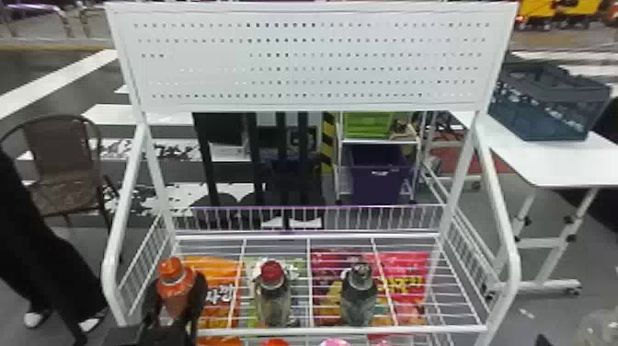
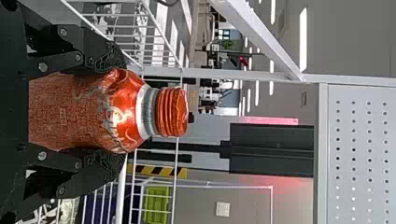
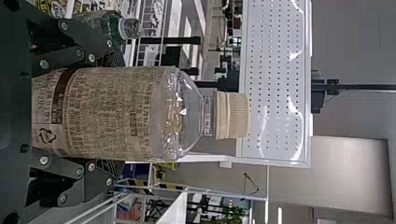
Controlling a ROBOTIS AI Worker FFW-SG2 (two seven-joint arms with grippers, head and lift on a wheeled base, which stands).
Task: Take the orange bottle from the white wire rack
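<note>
Orange bottle [image 1: 174,289] is upright at the left end of the white wire rack [image 1: 294,330], clasped between the left gripper's [image 2: 117,113] two fingers, so its removal likely begins straight up along its vertical long axis.

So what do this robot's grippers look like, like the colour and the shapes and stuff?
The left gripper and right gripper look alike: matte black, each with two facing fingers built on angular, jointed links. Round, silvery pin heads stand out at the joints, and the fingertip areas have fine, ridged texturing.
</note>
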